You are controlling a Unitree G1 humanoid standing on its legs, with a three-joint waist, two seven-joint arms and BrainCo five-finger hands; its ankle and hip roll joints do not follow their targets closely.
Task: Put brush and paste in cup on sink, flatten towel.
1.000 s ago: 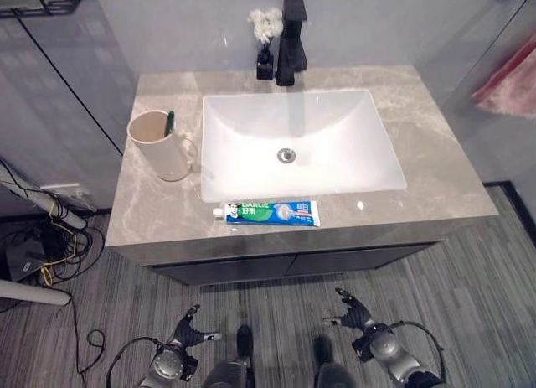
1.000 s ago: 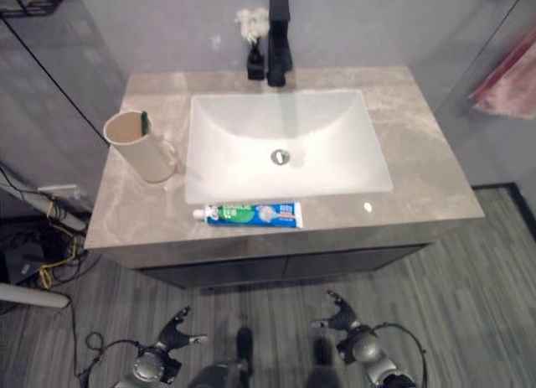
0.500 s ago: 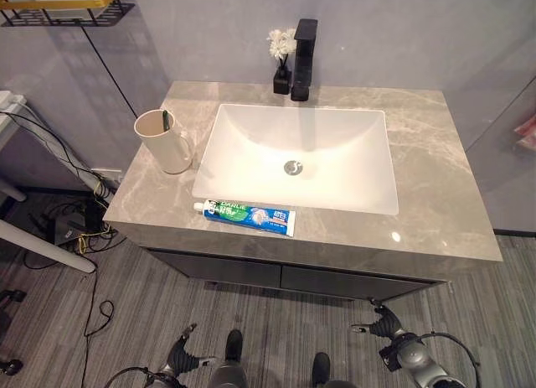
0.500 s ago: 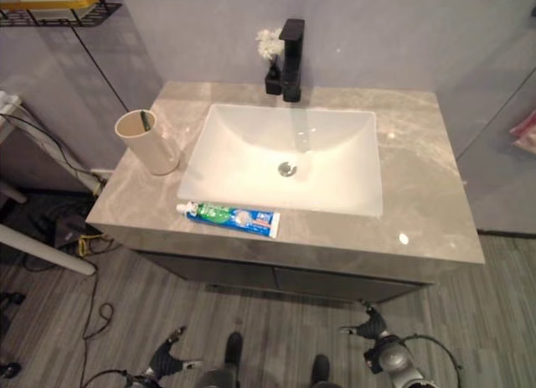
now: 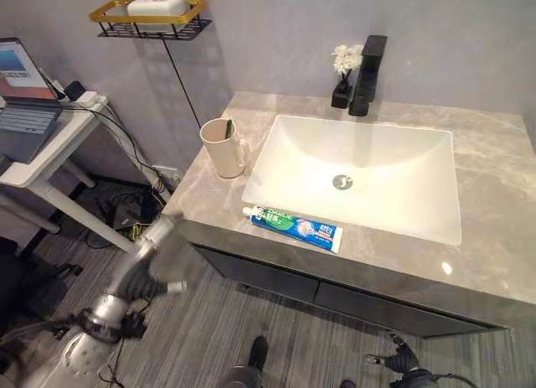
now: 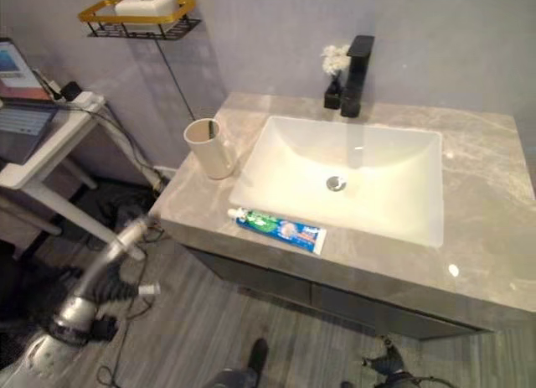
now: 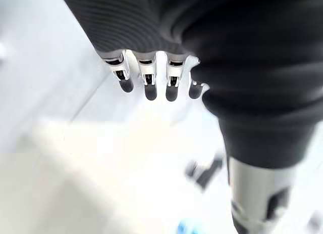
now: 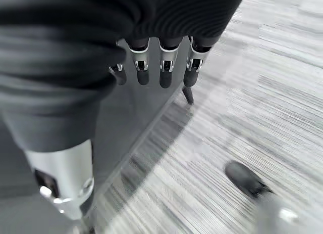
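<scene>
A cream cup (image 5: pixel 222 149) with a handle stands on the grey marble counter (image 5: pixel 494 237), left of the white basin (image 5: pixel 360 174). A green-tipped brush (image 5: pixel 228 128) stands inside the cup. The blue and green paste tube (image 5: pixel 297 228) lies flat on the counter's front strip, cap to the left. My left hand (image 5: pixel 155 250) is raised off the counter's front left corner, fingers (image 7: pixel 146 82) straight and holding nothing. My right hand (image 5: pixel 404 367) hangs low in front of the cabinet, its fingers (image 8: pixel 161 67) relaxed and empty.
A black faucet (image 5: pixel 368 65) and a small vase of white flowers (image 5: pixel 342 65) stand behind the basin. A gold wall shelf (image 5: pixel 151 15) carries a soap bar. A white side table (image 5: pixel 46 141) with a laptop (image 5: pixel 21 82) stands left, cables beneath it.
The camera has swung left, so the counter sits further right in view. My left arm has risen from down by the floor toward the counter's front left corner. The right hand stays low.
</scene>
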